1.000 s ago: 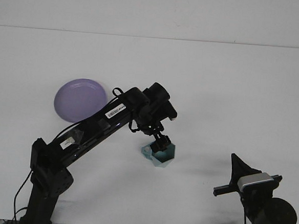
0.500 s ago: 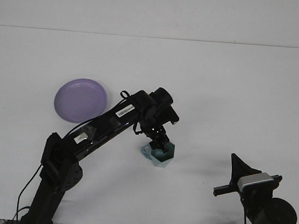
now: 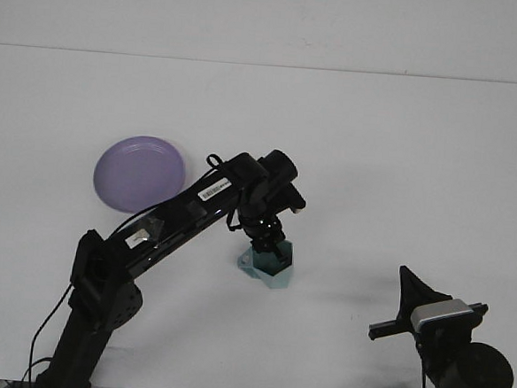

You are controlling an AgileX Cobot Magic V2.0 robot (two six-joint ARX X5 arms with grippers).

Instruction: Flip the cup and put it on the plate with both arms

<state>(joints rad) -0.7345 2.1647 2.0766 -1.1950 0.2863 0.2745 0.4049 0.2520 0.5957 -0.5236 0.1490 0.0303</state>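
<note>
One end effector, your left (image 3: 267,245), reaches down into the teal cup (image 3: 269,266) at mid-surface, though you cannot tell how its fingers stand. Your purple plate (image 3: 139,173) lies well apart to the left, and the right end effector (image 3: 411,298) idles high at the near right, likewise unreadable.

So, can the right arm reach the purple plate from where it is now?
Probably not easily. The right gripper sits at the near right corner, the purple plate is far left, and the left gripper at the cup stands between.

White table (image 3: 402,169) beneath a pale wall (image 3: 270,22) behind.
</note>
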